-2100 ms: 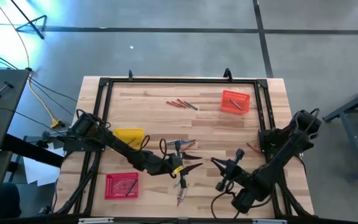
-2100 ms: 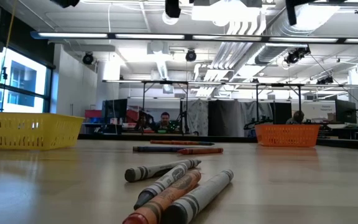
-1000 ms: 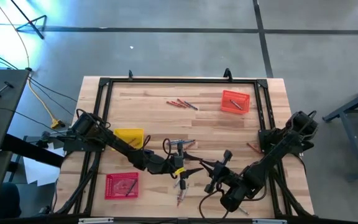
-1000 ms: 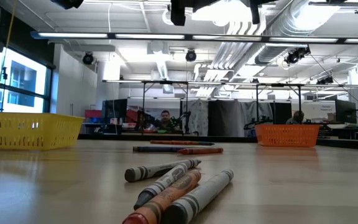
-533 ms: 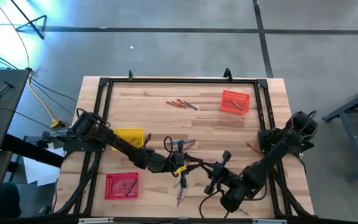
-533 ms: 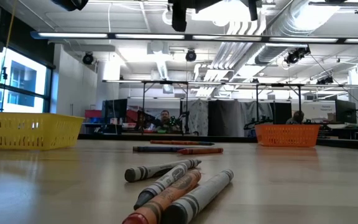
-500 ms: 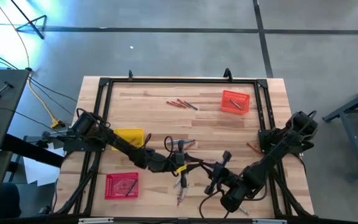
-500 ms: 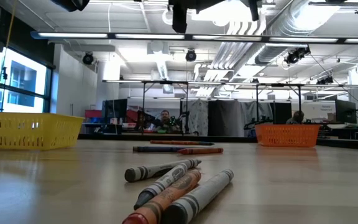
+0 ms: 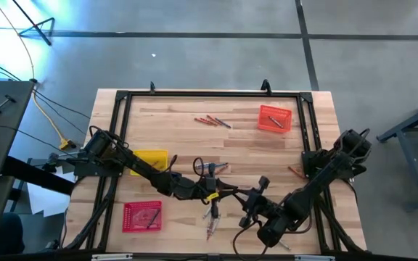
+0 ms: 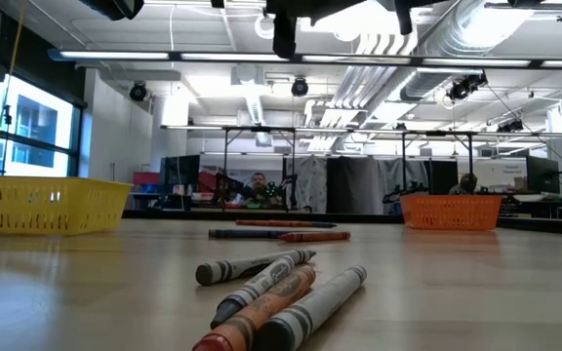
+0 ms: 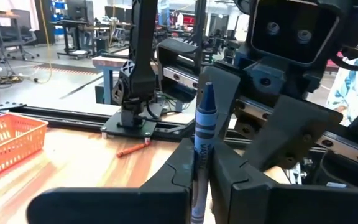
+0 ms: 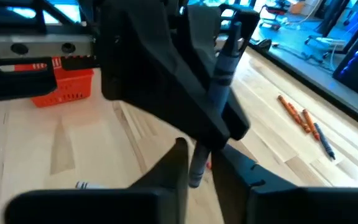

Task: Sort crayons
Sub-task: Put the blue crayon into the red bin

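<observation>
Over the wooden table [image 9: 173, 116], the left gripper pinches one blue crayon [image 11: 202, 124], workshop room behind

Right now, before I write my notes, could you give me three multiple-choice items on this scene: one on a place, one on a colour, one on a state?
1. The red tray lies
A. on the left arm side of the table
B. on the right arm's side
C. between the two grippers

2. The crayon in the left gripper is
A. orange
B. yellow
C. blue

3. The left gripper is
A. open above the yellow tray
B. shut on the blue crayon
C. lying inside the orange tray

Answers: 1 A, since the high view shows the tray beside that arm. 2 C, since the left wrist view shows a blue stick. 3 B, since its fingers press the crayon upright, with the right gripper meeting it at the table's middle.
</observation>
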Controlling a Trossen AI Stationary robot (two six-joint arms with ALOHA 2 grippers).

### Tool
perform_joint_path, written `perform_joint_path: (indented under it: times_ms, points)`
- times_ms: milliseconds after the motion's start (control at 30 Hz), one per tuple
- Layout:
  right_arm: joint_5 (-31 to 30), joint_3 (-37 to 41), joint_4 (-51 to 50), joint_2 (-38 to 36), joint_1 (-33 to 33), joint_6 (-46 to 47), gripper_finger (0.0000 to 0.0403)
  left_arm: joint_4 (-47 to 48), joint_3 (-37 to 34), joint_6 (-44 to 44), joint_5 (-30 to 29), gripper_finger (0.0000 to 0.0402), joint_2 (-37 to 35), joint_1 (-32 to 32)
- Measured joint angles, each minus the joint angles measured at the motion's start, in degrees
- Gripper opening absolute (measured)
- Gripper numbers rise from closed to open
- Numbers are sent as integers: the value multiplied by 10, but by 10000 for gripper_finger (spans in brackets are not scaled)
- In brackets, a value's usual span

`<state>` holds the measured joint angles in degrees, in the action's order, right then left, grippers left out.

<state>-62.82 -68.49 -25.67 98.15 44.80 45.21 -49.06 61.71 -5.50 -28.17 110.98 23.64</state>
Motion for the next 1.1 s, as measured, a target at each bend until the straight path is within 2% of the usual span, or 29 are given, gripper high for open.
perform_joint_path:
  times_ms: [133,233,300,400,500,600,733,800,933,1100]
  points:
    - [30,0,-5,-2,5,-7,107,3,0,2,-5,7,0,0]
    - [85,0,-25,-15,10,0,127,20,0,15,-23,7,-5,2]
    - [125,0,-47,-32,15,17,132,70,0,15,-54,7,-20,7]
    - [148,0,-80,-57,27,45,134,208,0,-26,-115,7,-67,25]
    - [149,0,-120,-75,39,66,133,398,0,-142,-127,7,-134,54]
    - [149,-1,-153,-83,47,83,133,569,0,-292,-112,7,-204,93]
    - [148,-1,-175,-83,48,88,133,743,0,-421,-104,7,-272,149]
    - [148,-1,-175,-83,45,88,133,821,0,-524,-79,7,-296,174]
    - [146,-1,-179,-83,43,88,133,923,0,-728,-16,7,-303,228]
    - [128,-1,-181,-83,43,87,133,1022,0,-925,77,7,-265,293]
